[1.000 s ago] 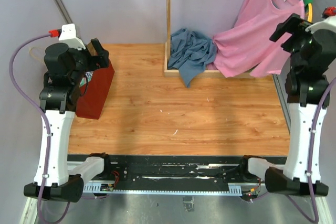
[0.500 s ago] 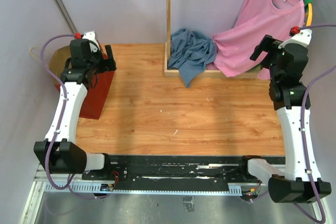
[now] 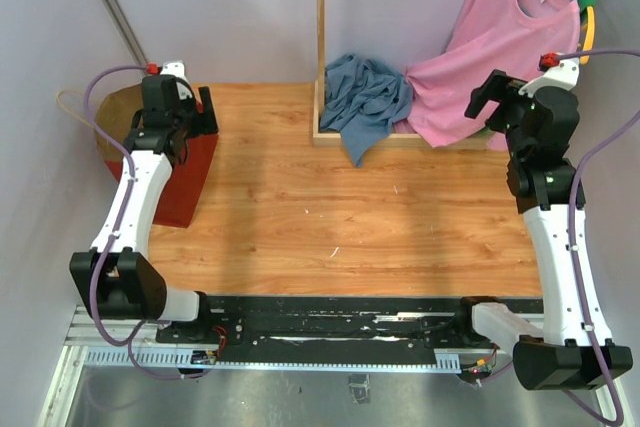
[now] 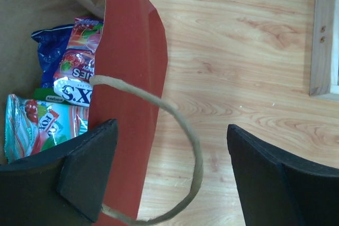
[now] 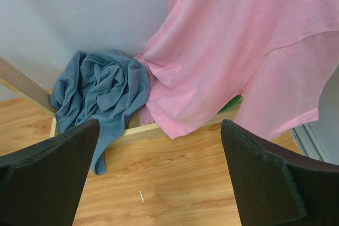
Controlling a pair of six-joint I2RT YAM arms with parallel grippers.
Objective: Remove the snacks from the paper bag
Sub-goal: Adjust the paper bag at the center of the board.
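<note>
Only from the left wrist, snacks (image 4: 69,72) inside the paper bag (image 4: 132,72); left hand (image 4: 172,154), right hand (image 5: 159,141) agape

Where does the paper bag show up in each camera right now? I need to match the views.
Top external: the paper bag lies at the table's left edge.
Left wrist: its dark-red wall runs from top centre to bottom left, snacks inside on the left, cord handle looping right.
Right wrist: not in view.
Shared landmark: the light wooden frame, at the left wrist view's right edge and below the pink shirt in the right wrist view.
</note>
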